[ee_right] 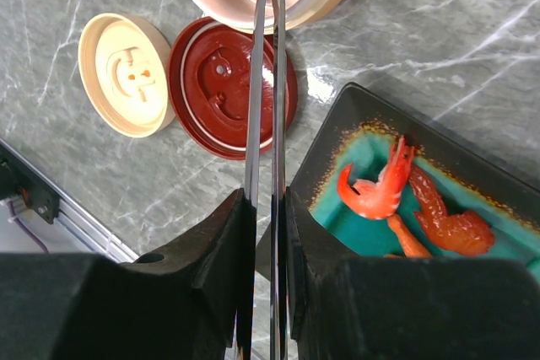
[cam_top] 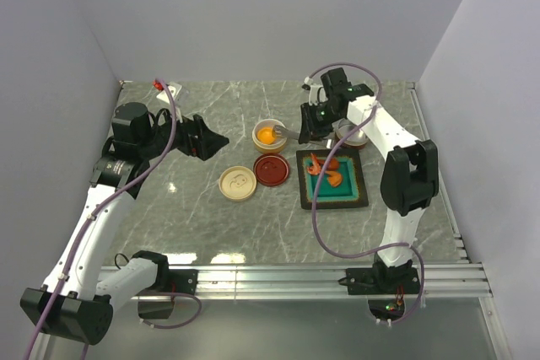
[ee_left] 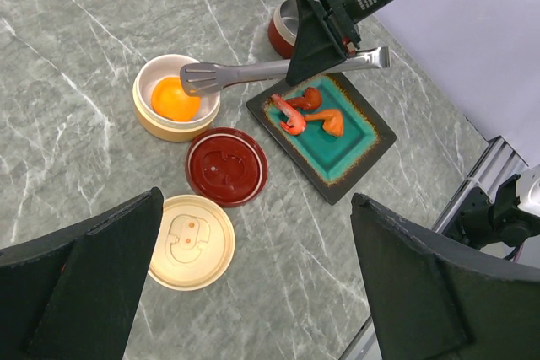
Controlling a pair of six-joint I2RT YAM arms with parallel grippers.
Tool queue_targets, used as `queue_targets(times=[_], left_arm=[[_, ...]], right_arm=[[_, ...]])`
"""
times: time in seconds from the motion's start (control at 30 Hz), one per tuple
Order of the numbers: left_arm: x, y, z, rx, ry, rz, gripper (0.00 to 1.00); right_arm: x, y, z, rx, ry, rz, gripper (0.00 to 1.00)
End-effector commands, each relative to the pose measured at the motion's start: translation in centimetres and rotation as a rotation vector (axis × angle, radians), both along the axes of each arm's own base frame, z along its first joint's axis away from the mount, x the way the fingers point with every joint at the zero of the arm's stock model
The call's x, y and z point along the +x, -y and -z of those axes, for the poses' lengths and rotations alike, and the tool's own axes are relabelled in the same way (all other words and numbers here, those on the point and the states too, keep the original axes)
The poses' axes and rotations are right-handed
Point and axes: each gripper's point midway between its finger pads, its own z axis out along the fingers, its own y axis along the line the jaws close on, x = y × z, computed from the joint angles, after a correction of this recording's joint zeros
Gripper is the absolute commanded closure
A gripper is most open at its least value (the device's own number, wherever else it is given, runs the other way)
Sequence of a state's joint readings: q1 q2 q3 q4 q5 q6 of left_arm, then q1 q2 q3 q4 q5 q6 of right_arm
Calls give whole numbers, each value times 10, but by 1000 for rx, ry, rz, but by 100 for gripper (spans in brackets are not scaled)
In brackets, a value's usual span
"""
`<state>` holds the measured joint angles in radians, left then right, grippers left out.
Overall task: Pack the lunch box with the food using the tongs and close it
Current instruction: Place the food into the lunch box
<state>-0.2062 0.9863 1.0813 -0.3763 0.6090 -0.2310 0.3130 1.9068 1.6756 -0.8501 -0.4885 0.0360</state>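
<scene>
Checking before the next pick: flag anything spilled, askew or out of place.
Nothing stands out: orange piece in the cream bowl, shrimp on the teal tray, red lid and cream lid flat on the table.

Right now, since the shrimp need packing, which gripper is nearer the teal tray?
Right. The right gripper, shut on the tongs, hangs at the teal tray's far left corner; the left gripper hovers open, well left beyond the red lid.
</scene>
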Motion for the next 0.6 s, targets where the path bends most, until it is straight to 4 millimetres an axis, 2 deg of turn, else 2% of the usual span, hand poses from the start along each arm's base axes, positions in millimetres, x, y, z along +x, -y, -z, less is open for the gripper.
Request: queue_targets(times=[0.0,0.07,0.27,0.33,0.53,0.57], left_arm=[[1,0,-20,-21,71,3,1],[1,0,-20,-18,73,4,1],[0,0,-22,-17,77,2,1],[0,0,-21,-15,75,7,1],[0,1,-24,-14,81,13,1],[-1,0,-25,-13,81,13,1]], right_arm=[[4,-9,-6,5,36,-14,100],[5,-10,-4,-2,34,-17,99],[7,-9,-5,-16,40,-3,84],[8,-8,-8,-20,44,3,75],[8,-7,-24,-11,75,14,68],[9,-8,-30,-5,90,15,62]])
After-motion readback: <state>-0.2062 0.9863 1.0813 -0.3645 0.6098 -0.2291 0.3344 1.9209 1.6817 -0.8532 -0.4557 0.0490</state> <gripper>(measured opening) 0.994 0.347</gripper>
